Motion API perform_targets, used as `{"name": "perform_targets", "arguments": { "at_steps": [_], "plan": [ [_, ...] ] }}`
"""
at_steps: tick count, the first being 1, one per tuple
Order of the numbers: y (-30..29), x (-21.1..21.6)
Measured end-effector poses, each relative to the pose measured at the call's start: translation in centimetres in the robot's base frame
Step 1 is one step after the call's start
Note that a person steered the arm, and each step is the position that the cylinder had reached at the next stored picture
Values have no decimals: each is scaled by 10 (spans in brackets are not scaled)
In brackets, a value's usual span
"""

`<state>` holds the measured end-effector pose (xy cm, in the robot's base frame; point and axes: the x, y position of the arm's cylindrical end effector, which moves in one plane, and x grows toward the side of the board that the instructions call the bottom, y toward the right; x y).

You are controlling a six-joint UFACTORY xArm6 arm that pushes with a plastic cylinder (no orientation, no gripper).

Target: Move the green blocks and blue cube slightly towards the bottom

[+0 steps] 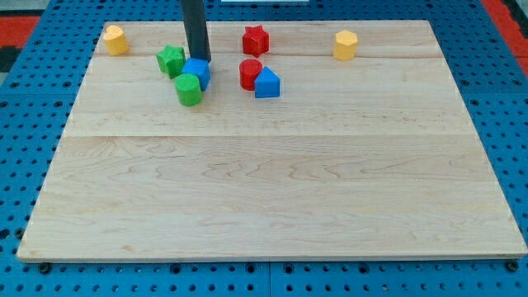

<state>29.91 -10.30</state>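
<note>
A green star-shaped block (pixel 171 60) sits near the board's top left. A blue cube (pixel 198 73) is just to its right. A green cylinder (pixel 189 89) touches the cube's lower left side. My tip (pixel 200 60) comes down from the view's top and is at the blue cube's upper edge, right of the green star.
A red cylinder (pixel 250 73) and a blue house-shaped block (pixel 267 83) sit together right of the cube. A red star (pixel 256 40) lies above them. Yellow blocks sit at the top left (pixel 115 40) and top right (pixel 346 45). The wooden board (pixel 272 190) lies on blue pegboard.
</note>
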Motion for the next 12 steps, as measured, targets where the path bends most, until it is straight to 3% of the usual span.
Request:
{"name": "perform_targets", "arguments": {
  "at_steps": [2, 6, 7, 8, 12],
  "plan": [
    [17, 1],
    [-48, -28],
    [-52, -62],
    [-52, -65],
    [-74, -14]
  ]
}}
